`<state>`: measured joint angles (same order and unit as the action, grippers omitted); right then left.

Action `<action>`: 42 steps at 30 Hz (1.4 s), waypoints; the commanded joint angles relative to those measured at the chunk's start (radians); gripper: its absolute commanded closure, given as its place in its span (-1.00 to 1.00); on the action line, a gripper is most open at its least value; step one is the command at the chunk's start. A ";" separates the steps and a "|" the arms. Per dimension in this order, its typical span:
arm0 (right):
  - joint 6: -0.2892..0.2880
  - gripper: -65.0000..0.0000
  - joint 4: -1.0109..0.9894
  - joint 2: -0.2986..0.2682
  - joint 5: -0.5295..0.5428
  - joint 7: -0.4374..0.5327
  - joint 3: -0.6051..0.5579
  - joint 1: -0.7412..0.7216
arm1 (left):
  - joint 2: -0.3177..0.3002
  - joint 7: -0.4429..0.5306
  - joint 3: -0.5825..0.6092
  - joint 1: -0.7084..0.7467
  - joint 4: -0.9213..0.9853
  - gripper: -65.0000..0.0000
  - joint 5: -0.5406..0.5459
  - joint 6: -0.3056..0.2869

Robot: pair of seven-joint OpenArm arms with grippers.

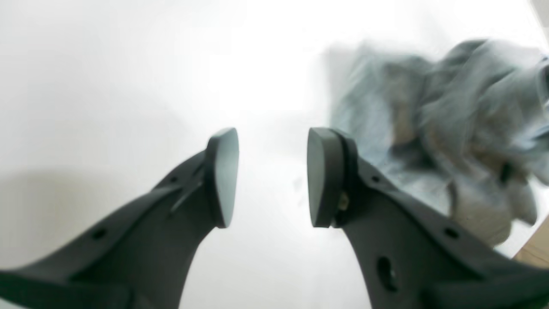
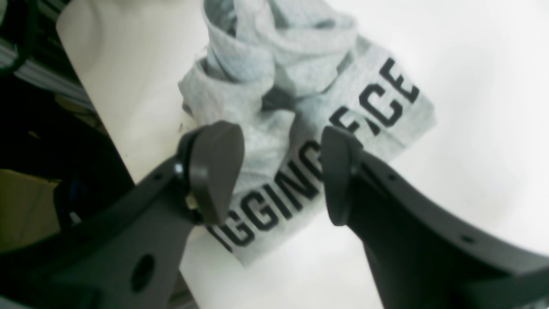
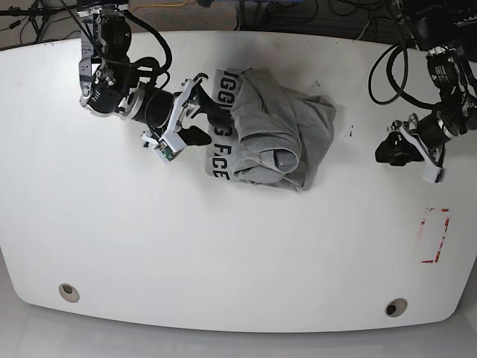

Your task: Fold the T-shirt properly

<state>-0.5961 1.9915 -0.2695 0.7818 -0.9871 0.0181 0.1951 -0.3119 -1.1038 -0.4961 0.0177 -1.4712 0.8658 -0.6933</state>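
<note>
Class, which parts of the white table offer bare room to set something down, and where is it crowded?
Bare: the table between the T-shirt and the two round holes. Crowded: the shirt's lettered side, where the right pincer hovers.

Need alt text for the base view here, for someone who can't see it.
A crumpled grey T-shirt with black lettering lies on a white table, between two robot arms. The right arm's open end effector is at its lettered side; the left arm's stands apart from it.

The base view looks down from high over the whole white table [image 3: 223,253]; both wrist views look down past their fingers, closer in, sharing the rumpled shirt [image 3: 272,130].
</note>
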 commanded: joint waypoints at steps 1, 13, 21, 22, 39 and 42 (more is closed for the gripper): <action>-0.009 0.03 -0.016 0.003 -0.052 0.023 -0.005 -0.007 | -0.019 0.020 -0.005 -0.006 -0.015 0.24 0.022 -0.005; 0.000 0.03 -0.045 0.155 -0.267 0.024 -0.301 -0.076 | -0.045 0.020 -0.054 0.058 -0.015 0.24 0.022 -0.005; 0.000 0.03 -0.110 0.329 -0.427 0.023 -0.422 -0.119 | -0.046 0.020 -0.086 0.064 -0.015 0.24 0.022 -0.005; 0.000 0.03 -0.113 0.344 -0.447 0.023 -0.424 -0.119 | -0.046 0.020 -0.095 0.064 -0.015 0.24 0.022 -0.005; -0.009 0.04 0.030 0.181 -0.470 0.018 -0.332 -0.053 | -0.072 0.020 -0.103 0.064 -0.012 0.24 0.016 -0.005; -0.009 0.04 0.032 0.157 -0.470 0.018 -0.332 -0.052 | -0.072 0.020 -0.102 0.066 -0.010 0.24 0.014 -0.005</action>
<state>-0.5995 1.9926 -0.0994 0.2863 -1.0027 -0.3096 0.1532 -0.3660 -1.1034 -0.5949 0.0914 -1.4696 0.8623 -0.6937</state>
